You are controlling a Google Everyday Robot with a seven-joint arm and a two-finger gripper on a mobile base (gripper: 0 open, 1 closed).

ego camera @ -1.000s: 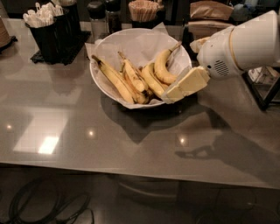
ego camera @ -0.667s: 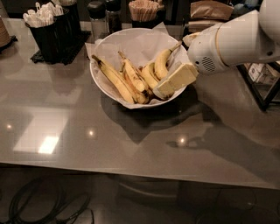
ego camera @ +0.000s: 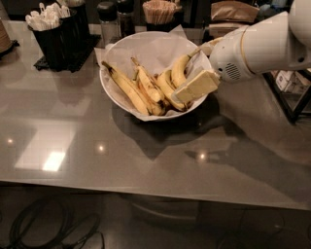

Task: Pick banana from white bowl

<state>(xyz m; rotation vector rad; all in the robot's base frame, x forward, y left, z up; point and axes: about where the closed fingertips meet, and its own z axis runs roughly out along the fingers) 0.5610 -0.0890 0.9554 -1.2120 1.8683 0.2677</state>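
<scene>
Claw: above the right side of the white bowl, its pale flat pad lying over the lower ends of the fruit. Apart or together: apart.

The banana, strongly curved, lies just left of the claw near the bowl's right wall, stem pointing up toward the wrist; contact unclear. Left of it are shorter spotted bananas, then a long straight banana, all on crinkled paper.

Behind the bowl: shakers, stick holder, black cutlery caddy. Black rack at right, below the arm. A broad stretch of worktop lies between bowl and near edge.

Arm: white, enters from the upper right, angled down-left.
</scene>
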